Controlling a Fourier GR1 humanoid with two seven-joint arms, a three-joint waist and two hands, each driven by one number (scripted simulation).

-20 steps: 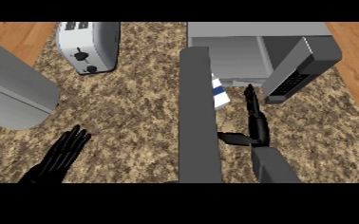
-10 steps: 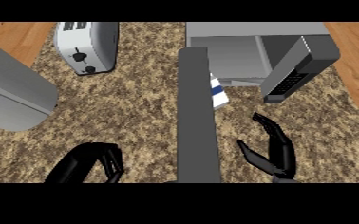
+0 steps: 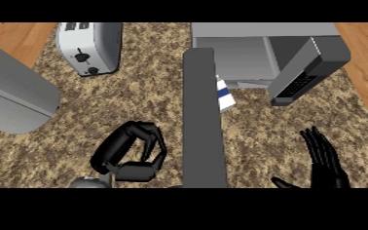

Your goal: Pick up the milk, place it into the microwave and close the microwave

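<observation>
The milk carton (image 3: 226, 95), white with a blue stripe, stands at the front of the microwave's (image 3: 251, 31) opening, its left part hidden behind the open microwave door (image 3: 203, 126). The door is a long grey slab running from the microwave's left front corner down to the view's lower edge. My left hand (image 3: 131, 152) is left of the door, fingers curled with nothing in them, a small gap from the slab. Low at the right, my right hand (image 3: 325, 162) is open with fingers pointing up, well below and to the right of the milk.
A silver toaster (image 3: 90, 46) stands at the back left. A large grey body (image 3: 22, 97) fills the left edge. The microwave's dark control side (image 3: 307, 73) juts out at the right. The speckled counter (image 3: 273, 136) ends at wooden strips on both sides.
My right hand has drawn back from beside the milk to the lower right and opened. The left hand has come up and right toward the door with fingers curled. The milk stays put.
</observation>
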